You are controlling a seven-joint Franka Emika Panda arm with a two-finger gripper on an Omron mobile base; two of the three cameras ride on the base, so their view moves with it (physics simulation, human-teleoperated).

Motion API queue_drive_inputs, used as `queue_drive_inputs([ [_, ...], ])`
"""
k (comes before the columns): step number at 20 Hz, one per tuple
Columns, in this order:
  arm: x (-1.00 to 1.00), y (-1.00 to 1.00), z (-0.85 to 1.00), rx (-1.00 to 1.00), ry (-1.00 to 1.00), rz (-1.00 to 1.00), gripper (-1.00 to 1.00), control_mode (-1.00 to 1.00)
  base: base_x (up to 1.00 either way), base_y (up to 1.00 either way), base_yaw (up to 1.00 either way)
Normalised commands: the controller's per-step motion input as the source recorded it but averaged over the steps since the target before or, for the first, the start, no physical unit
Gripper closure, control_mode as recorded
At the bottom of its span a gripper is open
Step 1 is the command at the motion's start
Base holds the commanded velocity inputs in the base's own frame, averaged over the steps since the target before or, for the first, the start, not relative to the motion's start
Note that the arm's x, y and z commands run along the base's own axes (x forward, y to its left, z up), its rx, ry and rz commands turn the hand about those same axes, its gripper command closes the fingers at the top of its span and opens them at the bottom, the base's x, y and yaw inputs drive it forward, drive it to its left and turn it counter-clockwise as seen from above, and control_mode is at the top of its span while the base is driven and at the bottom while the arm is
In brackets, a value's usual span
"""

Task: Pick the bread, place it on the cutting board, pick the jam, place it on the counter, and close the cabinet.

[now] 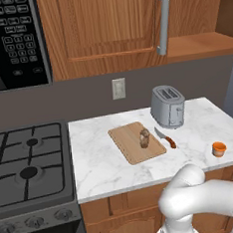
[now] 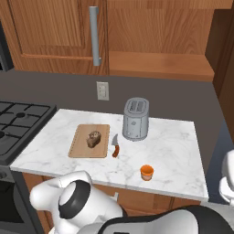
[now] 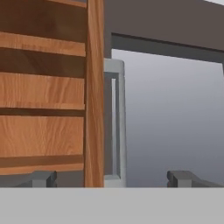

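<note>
— Already the small dark-brown speckled bread point(image 1: 144, 138) is seen lying on the flat light-tan wooden cutting board point(image 1: 127, 146), right of centre in the left base view, and the squat orange jam jar point(image 1: 219, 149) is set on the white marble-patterned counter point(image 1: 102, 164) toward the lower right. What is held by the two-finger gripper point(image 3: 111, 178)?

— Nothing is held; its jaws are spread wide, with the open brown wooden cabinet door point(image 3: 94, 92) and its long grey bar handle point(image 3: 114, 120) framed edge-on between them in the hand view.

— What could be spoiled from here?

— The door edge could be missed or merely grazed, probably leaving the cabinet ajar. A careless swing might be carried down onto the silver toaster point(image 1: 167, 106).

— And the count?

— One bread, one board, one jar, one toaster, one orange-handled knife point(image 1: 166, 138) are counted.
</note>
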Motion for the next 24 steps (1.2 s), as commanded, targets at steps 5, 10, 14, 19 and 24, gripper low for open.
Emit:
queue_drive_inputs([
  [5,0.21,0.0,0.0,0.0,-0.01,0.0,-1.0,-1.0,0.0,0.0,0.0],
  [10,0.18,-0.01,0.0,0.0,-0.01,0.0,-1.0,-1.0,0.0,0.0,0.0],
  [14,0.13,-0.07,0.0,0.0,0.0,0.0,-1.0,-1.0,0.0,0.0,0.0],
  [19,0.13,-0.11,0.0,0.0,0.0,0.0,-1.0,-1.0,0.0,0.0,0.0],
  [24,0.18,-0.09,0.0,0.0,0.0,0.0,-1.0,-1.0,0.0,0.0,0.0],
])
